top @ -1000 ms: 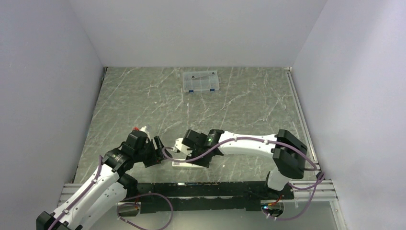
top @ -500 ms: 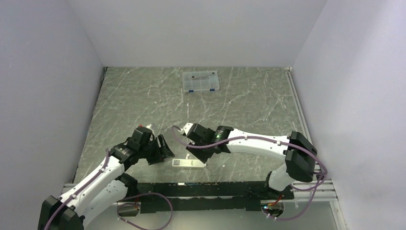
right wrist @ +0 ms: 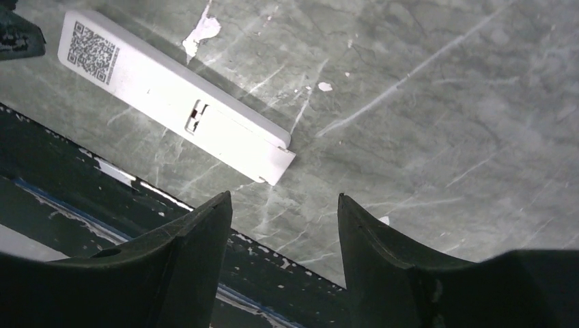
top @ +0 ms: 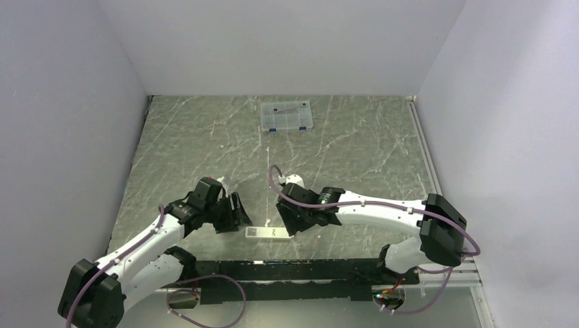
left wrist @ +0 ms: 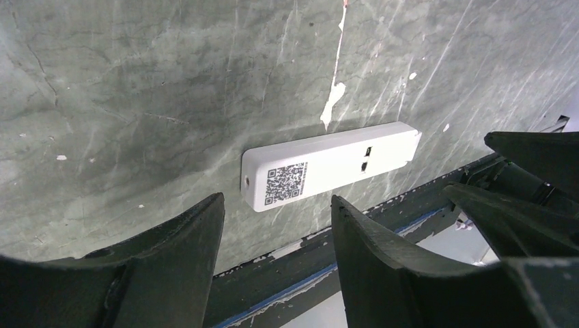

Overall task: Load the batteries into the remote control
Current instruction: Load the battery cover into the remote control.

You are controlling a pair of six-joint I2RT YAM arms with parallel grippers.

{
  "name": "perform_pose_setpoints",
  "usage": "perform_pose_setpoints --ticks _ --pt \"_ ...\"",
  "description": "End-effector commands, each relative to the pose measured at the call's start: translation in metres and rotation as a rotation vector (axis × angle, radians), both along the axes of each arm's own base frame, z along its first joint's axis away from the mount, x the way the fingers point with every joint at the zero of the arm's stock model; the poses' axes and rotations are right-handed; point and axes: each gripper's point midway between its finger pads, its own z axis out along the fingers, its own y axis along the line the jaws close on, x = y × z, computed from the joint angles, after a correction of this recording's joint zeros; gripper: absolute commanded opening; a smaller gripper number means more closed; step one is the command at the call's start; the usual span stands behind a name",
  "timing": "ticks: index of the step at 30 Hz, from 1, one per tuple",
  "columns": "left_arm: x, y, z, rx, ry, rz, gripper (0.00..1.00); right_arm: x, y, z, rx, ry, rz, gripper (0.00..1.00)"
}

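Note:
The remote control (top: pixel 267 233) lies flat near the table's front edge, back side up, showing a QR code and a small latch slot. It also shows in the left wrist view (left wrist: pixel 329 165) and the right wrist view (right wrist: pixel 171 102). Its battery cover is slid partly open. My left gripper (top: pixel 235 212) is open and empty just left of the remote, seen from its wrist camera (left wrist: pixel 278 201). My right gripper (top: pixel 292 222) is open and empty just right of the remote, seen from its wrist camera (right wrist: pixel 283 197). Neither gripper touches the remote. No batteries are in view.
A clear plastic compartment box with blue latches (top: pixel 287 116) stands at the back middle of the table. The black front rail (top: pixel 287 270) runs just below the remote. White walls close in the left, back and right sides.
My right gripper was over the remote a second ago. It has since turned, and the remote now lies bare on the table between my grippers.

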Motion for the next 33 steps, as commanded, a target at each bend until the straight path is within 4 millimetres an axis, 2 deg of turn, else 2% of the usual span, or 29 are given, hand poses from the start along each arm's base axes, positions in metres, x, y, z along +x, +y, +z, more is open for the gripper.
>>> perform_pose_setpoints --ticks 1,13,25,33 --pt "0.001 -0.005 -0.001 -0.017 -0.018 -0.046 0.63 0.006 0.007 0.011 0.12 0.003 -0.194 0.6" --pt "-0.004 -0.009 -0.01 -0.034 0.016 -0.077 0.57 0.0 0.011 -0.008 0.124 0.066 -0.32 0.53" --pt "-0.008 -0.009 -0.015 -0.031 0.039 -0.082 0.57 -0.005 0.018 -0.024 0.093 0.095 -0.315 0.55" --pt "-0.009 -0.011 -0.019 -0.038 0.051 -0.098 0.5 -0.006 0.021 -0.029 0.084 0.1 -0.328 0.55"
